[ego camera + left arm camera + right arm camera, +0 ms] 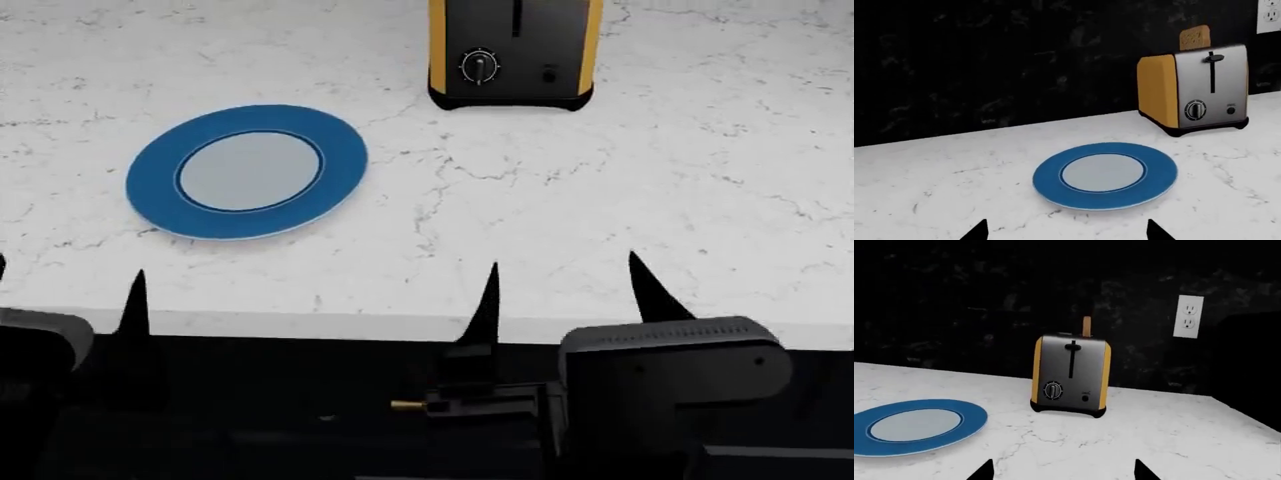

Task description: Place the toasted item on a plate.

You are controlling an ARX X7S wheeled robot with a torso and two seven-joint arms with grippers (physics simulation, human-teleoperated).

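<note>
white marble counter (641, 200): toast (1194, 37) upright in toaster (1194, 90) slot, plate (247, 172) beside it for your drop; left gripper (1066, 231) and right gripper (567, 290) fingers wide, empty.

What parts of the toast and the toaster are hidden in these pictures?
- Toast: only its top pokes out of the toaster in the left wrist view; the rest sits inside the slot.
- Right wrist view: the toast shows edge-on, a thin strip.
- Head view: the picture's top edge cuts off the toaster, so no toast shows.
- Dial markings: too small to read.
</note>
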